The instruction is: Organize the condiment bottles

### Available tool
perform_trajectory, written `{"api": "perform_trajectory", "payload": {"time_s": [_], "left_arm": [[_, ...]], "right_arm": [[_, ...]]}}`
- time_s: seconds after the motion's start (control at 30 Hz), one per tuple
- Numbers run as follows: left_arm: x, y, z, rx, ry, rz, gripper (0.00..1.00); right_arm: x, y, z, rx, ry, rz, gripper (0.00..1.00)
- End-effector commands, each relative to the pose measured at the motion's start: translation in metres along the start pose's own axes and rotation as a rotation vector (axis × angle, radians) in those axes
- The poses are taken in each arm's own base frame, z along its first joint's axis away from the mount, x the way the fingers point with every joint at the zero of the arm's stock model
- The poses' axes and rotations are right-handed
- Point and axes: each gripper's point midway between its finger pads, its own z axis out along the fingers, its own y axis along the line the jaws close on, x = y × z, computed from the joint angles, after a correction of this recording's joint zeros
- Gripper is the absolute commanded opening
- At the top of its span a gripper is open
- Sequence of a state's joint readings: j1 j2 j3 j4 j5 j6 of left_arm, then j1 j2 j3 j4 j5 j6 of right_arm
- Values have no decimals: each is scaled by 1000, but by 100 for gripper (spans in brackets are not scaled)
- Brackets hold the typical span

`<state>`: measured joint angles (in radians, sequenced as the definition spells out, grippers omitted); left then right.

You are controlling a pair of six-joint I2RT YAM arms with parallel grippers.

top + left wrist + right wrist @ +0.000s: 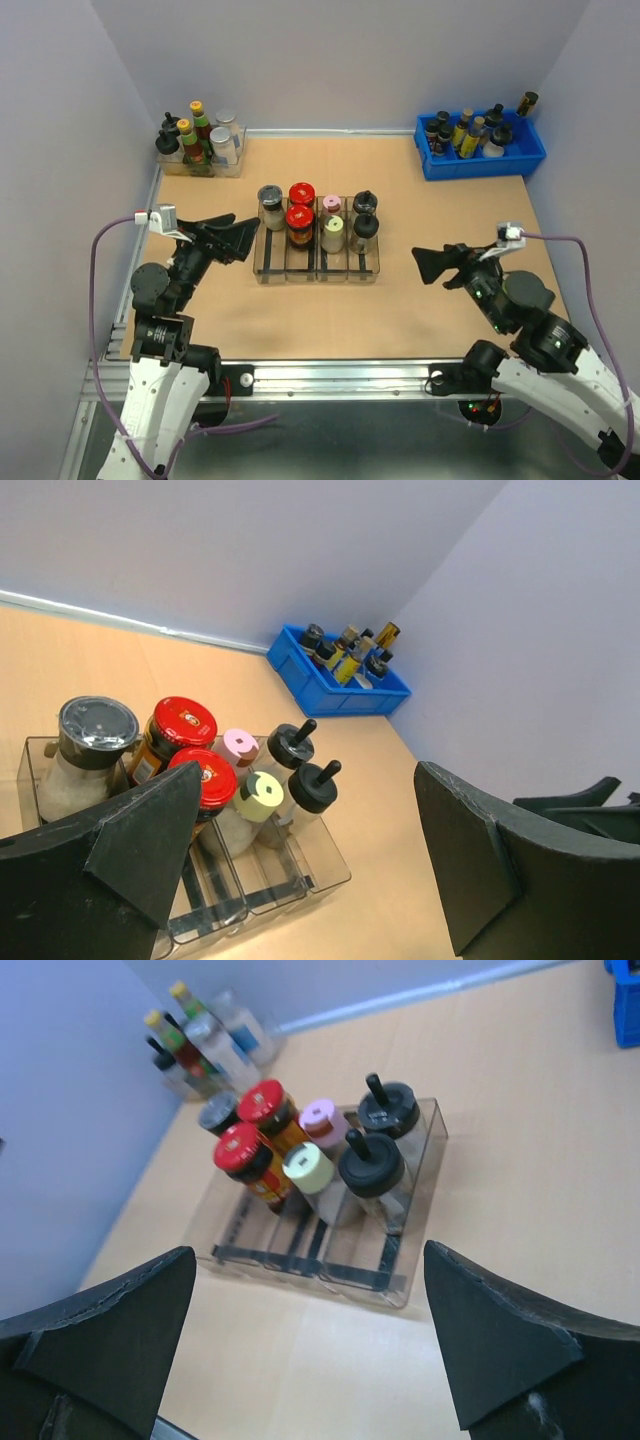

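Observation:
Seven jars stand in a clear divided tray (318,272) at the table's middle. From left: a grey-lidded clear jar (270,202), two red-lidded jars (301,193) (299,220), a pink-capped jar (332,205) behind a pale-yellow-capped jar (332,232), and two black-knob jars (364,203) (364,230). My left gripper (240,238) is open and empty just left of the tray. My right gripper (425,262) is open and empty to the tray's right. The tray shows between the fingers in the left wrist view (290,880) and in the right wrist view (300,1270).
A blue bin (480,155) with slim dark bottles sits at the back right. A clear container (200,160) with taller yellow- and green-capped bottles stands at the back left. Walls close in on both sides.

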<state>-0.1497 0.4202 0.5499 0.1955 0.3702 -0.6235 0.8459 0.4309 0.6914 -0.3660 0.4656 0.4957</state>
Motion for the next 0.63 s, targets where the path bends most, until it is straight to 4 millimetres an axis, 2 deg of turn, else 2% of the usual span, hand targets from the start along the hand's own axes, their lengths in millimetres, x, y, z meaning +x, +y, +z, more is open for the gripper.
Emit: {"api": "perform_trajectory", "payload": {"time_s": [0.0,0.13,0.3,0.6], "left_arm": [[-17,-24,4,95,-23,56,99],[-10,-25,8,116,18,47,99],[-12,-29,7,131,10,61,99],[-17,-33,4,144,-5,88,99]], "right_arm": [[0,-2,-14,-40,-35,101,100],[-4,-7,-28,-64,-73,130,100],[-11,-10,-36,-74,-108,150,100],[-12,-18,-33,-22,-116,156,100]]}}
